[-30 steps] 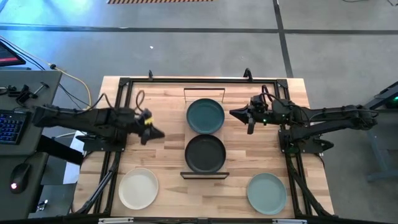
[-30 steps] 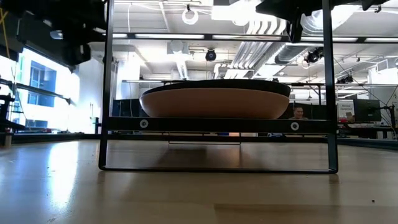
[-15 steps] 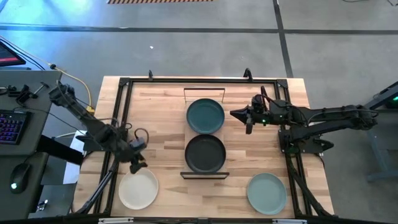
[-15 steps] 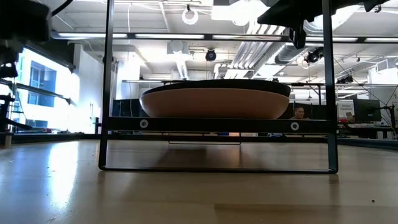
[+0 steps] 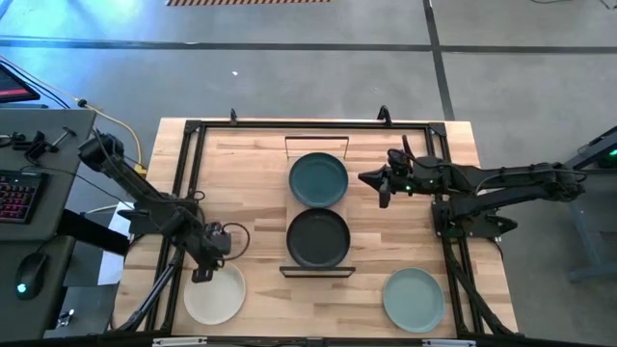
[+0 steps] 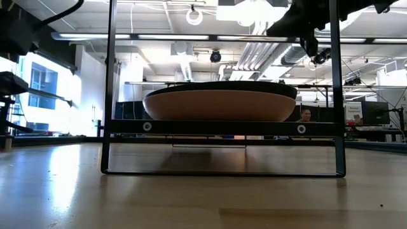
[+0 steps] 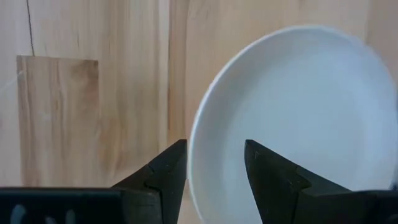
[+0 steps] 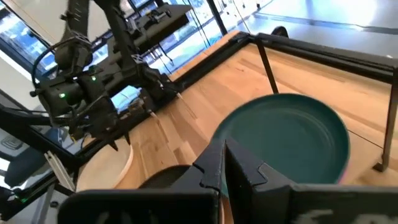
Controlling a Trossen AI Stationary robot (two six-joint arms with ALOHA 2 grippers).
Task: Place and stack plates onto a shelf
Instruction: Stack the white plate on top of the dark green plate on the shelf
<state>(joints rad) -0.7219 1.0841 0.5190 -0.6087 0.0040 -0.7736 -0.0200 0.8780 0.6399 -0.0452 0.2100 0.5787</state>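
A cream-white plate (image 5: 214, 293) lies flat on the table at the near left. My left gripper (image 5: 203, 273) hangs open over its far rim; in the left wrist view (image 7: 216, 165) one finger stands on either side of the plate's rim (image 7: 194, 149), and I cannot tell whether they touch it. On the shelf (image 5: 317, 272) at the middle sit a dark teal plate (image 5: 319, 179) and a black plate (image 5: 318, 238); in the low view the black plate rests on a pink plate (image 6: 219, 107). My right gripper (image 5: 366, 179) is shut and empty, just right of the teal plate (image 8: 292, 137). The purple plate is hidden.
A pale green plate (image 5: 413, 299) lies at the near right. Black frame rails (image 5: 183, 193) run along the table's left, right and far sides. The shelf's wire ends (image 6: 109, 89) rise above the plates. Bare wood lies between the shelf and each rail.
My left gripper has swung from the table's left middle toward the near edge and come down over the cream-white plate's far rim, now pointing down. My right gripper has kept its place beside the teal plate. No plate has moved.
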